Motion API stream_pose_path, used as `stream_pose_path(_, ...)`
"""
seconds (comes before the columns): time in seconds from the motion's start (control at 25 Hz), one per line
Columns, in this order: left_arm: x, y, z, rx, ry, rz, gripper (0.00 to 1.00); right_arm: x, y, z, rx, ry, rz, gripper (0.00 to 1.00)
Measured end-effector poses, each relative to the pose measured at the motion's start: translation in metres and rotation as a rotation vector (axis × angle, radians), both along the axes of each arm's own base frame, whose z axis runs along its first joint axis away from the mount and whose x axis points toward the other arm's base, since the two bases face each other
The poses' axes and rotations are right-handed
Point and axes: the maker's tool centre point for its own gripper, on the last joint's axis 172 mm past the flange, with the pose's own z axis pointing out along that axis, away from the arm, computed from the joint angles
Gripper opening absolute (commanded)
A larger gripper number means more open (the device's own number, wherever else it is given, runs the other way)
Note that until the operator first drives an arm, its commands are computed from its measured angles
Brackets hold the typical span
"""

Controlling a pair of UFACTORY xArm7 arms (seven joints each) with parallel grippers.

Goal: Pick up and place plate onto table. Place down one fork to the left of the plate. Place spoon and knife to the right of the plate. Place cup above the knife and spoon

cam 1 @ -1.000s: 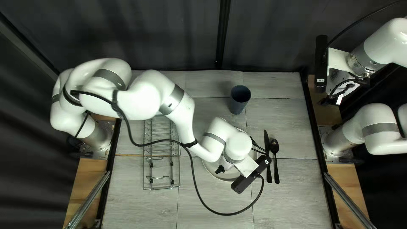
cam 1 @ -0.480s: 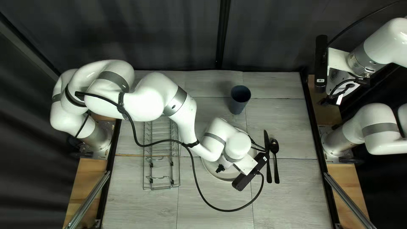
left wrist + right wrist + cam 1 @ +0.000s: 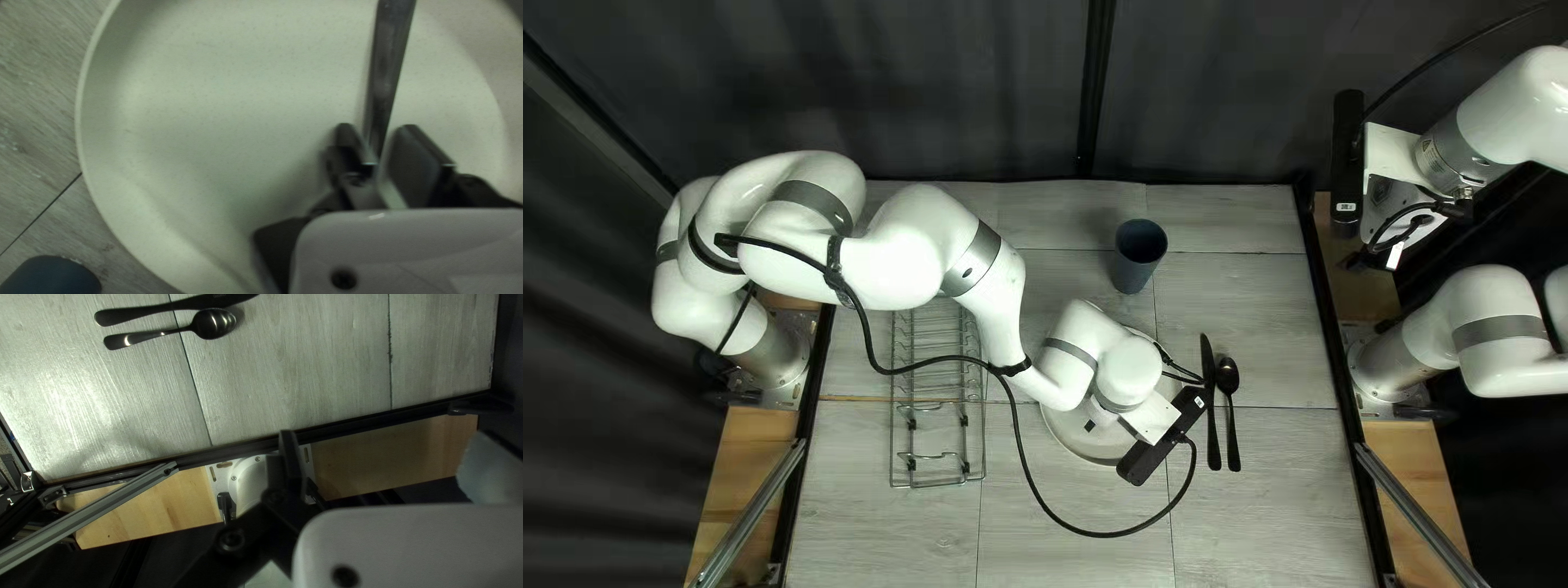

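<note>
Fingers of the left gripper (image 3: pixel 385 144) are standing slightly apart astride the fork (image 3: pixel 389 60), seemingly without clamping it, probably lining up for a square grip, while the fork is showing over the plate (image 3: pixel 218 109) and awaiting its place to the left.

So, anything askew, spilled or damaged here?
One mild oddity: a metal utensil, probably the fork, shows over the plate, between the left jaws, instead of beside it. Knife and spoon lie side by side; no spill or damage shows.
</note>
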Motion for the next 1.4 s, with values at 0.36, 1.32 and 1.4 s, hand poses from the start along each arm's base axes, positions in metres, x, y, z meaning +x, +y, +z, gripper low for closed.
stream_pose_path(0.36, -0.04, -0.015, 0.066, -0.029, -0.008, -0.179, 0.0, 0.0, 0.0, 0.0, 0.0, 0.0, 0.0, 1.0)
stream_pose_path(1.32, -0.141, -0.052, 0.078, -0.099, 0.023, -0.78, 0.0, 0.0, 0.0, 0.0, 0.0, 0.0, 0.0, 1.0)
stream_pose_path(1.4, -0.143, -0.046, 0.068, -0.107, 0.02, -0.815, 0.0, 0.0, 0.0, 0.0, 0.0, 0.0, 0.0, 1.0)
